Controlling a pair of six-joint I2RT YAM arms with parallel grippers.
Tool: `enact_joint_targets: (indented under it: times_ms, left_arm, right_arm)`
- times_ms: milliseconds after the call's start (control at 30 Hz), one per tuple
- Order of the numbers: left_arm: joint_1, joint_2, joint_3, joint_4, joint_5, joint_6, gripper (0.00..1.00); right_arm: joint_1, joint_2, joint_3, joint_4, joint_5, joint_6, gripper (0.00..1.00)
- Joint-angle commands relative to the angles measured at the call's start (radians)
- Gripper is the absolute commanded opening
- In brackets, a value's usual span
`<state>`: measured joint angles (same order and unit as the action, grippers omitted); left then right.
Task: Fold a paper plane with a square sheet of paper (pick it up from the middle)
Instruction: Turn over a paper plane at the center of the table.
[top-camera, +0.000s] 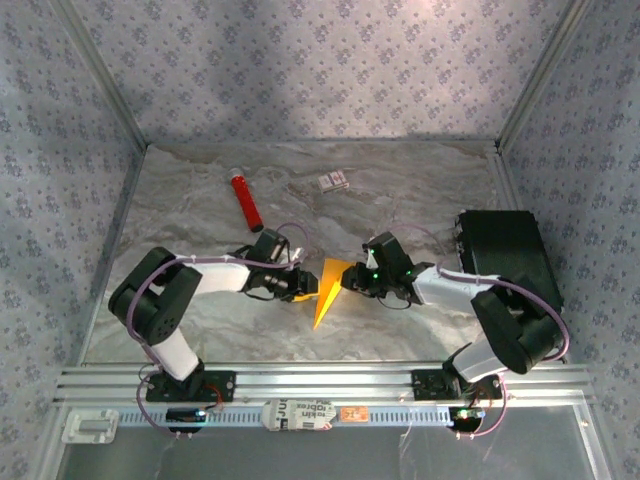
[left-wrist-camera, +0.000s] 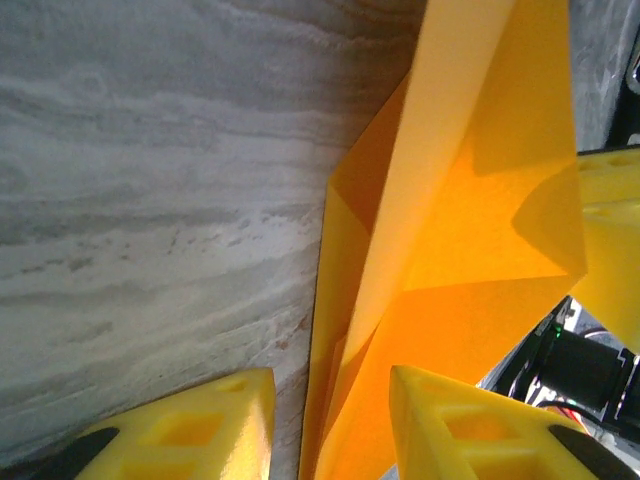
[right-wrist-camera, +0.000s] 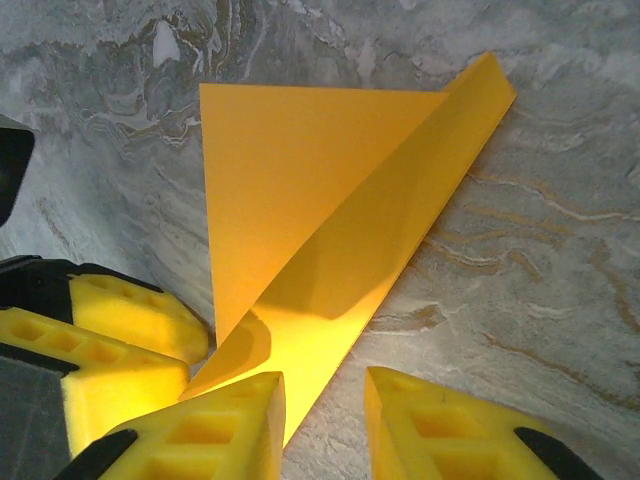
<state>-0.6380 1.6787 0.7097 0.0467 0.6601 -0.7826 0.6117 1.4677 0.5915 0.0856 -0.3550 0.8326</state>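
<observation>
Both sets of jaws stand spread, neither pinching anything. Left gripper (left-wrist-camera: 330, 385): yellow fingers apart, the paper plane (left-wrist-camera: 460, 250) standing up in the gap and running behind the finger on that view's right, with a sliver of table between it and the other finger. Right gripper (right-wrist-camera: 327, 383): fingers apart too, a narrow end of the paper just reaching one finger, bare table in the rest of the gap. Likely reason: the two grippers face each other across the paper, close in on either side, placed to pinch it or press a crease next. Paper sits mid-table between the two grippers. Looks: thin orange-yellow sheet folded to a narrow pointed triangle with one long diagonal crease. One flap lifts off the marbled table (top-camera: 200, 330), so it's not lying flat, and the point aims at the near edge. Not a finished dart, I'd say. Further out: red tube (top-camera: 246, 203), small white card (top-camera: 333, 181), black box (top-camera: 505, 245), all well apart from the paper.
</observation>
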Motion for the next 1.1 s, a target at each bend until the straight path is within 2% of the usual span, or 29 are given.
enact_joint_targets:
  times_ms: [0,300,800,1067]
  left_arm:
    - [-0.018,0.024,0.022,-0.034,0.047,0.038,0.35]
    - [-0.061,0.068,0.055,-0.043,0.061,0.059,0.35]
    - [-0.096,0.099,0.094,-0.060,0.065,0.092,0.22]
    - [-0.109,0.126,0.118,-0.042,0.079,0.084,0.22]
  right_arm:
    - [0.006,0.010,-0.003,-0.002,0.017,0.022,0.28]
    - [0.008,0.023,-0.018,-0.008,0.013,0.027,0.28]
    - [0.010,0.029,-0.059,0.056,-0.017,0.051,0.28]
    - [0.010,0.030,-0.077,0.084,-0.028,0.063,0.27]
